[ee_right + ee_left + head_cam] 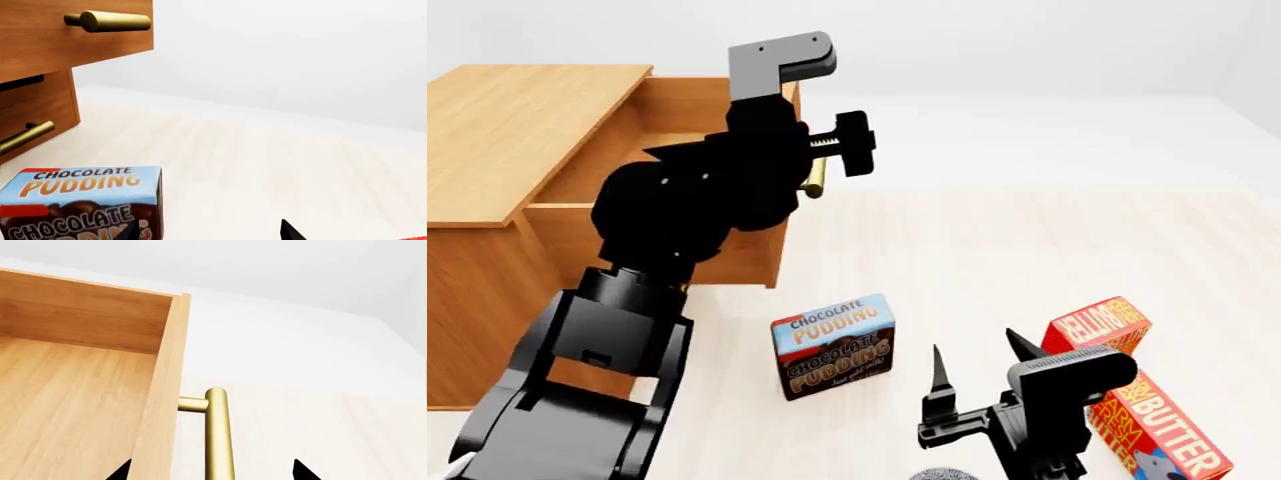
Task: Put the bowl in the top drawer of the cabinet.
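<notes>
The cabinet [507, 130] stands at the left of the head view, and its top drawer [73, 390] is pulled out with the inside bare. My left gripper [212, 474] is open, its fingertips [303, 472] spread wide on either side of the drawer's brass handle [217, 435] without closing on it. Only a speckled sliver of the bowl [945, 474] shows at the bottom edge of the head view, just under my right gripper [974, 385]. That gripper is open and holds nothing, hanging over the floor beside the pudding box.
A chocolate pudding box [834, 343] stands on the pale floor between the cabinet and my right arm. A red butter box [1141, 400] lies at the right. The lower drawer's brass handle [27, 136] sits under the open drawer front [73, 45].
</notes>
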You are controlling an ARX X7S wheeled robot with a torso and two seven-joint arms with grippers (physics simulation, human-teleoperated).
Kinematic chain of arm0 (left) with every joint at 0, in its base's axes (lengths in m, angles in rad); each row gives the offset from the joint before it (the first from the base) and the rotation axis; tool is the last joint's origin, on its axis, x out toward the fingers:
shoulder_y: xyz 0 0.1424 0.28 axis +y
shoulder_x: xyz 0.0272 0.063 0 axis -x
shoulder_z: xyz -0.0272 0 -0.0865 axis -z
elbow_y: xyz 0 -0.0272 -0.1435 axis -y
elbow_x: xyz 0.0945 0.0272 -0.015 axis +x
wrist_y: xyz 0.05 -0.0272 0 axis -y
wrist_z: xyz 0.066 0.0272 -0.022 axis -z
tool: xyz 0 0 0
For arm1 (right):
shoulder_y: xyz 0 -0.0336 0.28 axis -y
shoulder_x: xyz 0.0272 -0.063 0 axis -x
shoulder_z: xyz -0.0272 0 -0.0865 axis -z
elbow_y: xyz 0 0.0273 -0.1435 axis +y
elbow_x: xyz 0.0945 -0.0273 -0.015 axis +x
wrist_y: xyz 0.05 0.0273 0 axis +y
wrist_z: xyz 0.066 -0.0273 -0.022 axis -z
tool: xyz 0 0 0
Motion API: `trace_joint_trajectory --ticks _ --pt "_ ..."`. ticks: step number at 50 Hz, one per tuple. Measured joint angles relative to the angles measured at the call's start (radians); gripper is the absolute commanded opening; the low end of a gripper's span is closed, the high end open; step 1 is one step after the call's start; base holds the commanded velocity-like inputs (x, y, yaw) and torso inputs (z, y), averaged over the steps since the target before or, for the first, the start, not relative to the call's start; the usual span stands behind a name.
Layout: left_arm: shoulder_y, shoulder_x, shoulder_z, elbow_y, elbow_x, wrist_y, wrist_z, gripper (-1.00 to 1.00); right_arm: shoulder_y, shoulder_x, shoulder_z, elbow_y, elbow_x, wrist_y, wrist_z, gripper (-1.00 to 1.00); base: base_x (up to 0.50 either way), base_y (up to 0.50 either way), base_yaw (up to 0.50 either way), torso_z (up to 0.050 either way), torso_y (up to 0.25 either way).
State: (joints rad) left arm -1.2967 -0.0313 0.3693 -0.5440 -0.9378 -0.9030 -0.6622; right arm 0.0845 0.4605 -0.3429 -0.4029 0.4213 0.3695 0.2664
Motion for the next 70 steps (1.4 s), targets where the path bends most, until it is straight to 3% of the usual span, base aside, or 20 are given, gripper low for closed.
trace_joint_trajectory --ticks 47,70 --pt "-0.037 -0.075 0.411 0.07 -0.332 0.208 -0.252 1.0 -0.041 0.003 0.007 0.01 0.004 -0.02 0.027 1.0 0.0 0.0 0.0 0.0 0.0" --pt "-0.093 -0.14 0.471 0.104 -0.573 0.192 -0.327 1.0 -0.115 0.034 0.036 -0.011 0.02 -0.09 0.01 1.0 0.0 0.0 0.0 0.0 0.0"
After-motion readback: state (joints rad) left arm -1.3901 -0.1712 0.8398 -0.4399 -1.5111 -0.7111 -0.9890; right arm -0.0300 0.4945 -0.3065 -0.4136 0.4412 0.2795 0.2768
